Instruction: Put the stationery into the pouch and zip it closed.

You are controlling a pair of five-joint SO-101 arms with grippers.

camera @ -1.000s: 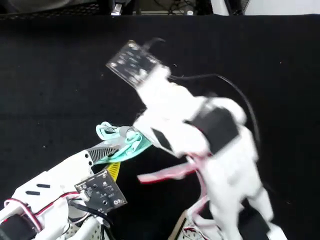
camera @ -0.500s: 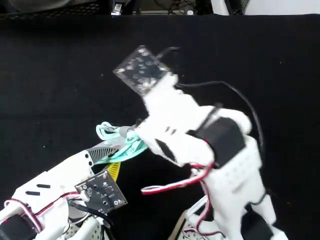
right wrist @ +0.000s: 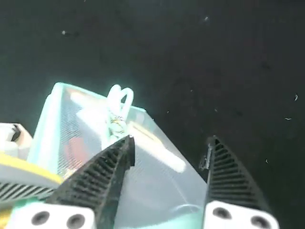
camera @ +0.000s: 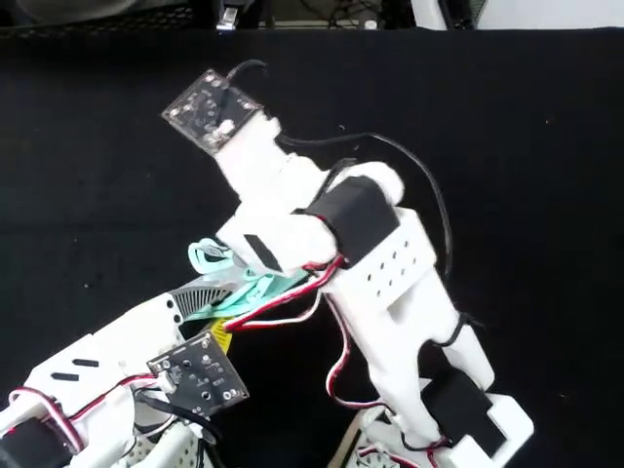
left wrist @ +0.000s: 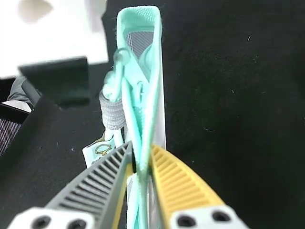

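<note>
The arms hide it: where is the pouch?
In the high view the pouch sits left of centre, pinched by the left gripper; the open right gripper hovers over it.

The pouch (left wrist: 143, 95) is mint green with see-through mesh sides. The left gripper (left wrist: 140, 164) has one grey ribbed finger, one yellow; the right gripper (right wrist: 169, 145) is ribbed black. The table (camera: 97, 146) is black.

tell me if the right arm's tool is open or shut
Open. In the right wrist view the right tool holds its black ribbed fingers wide apart over the mint-green mesh pouch, gripping nothing.
</note>
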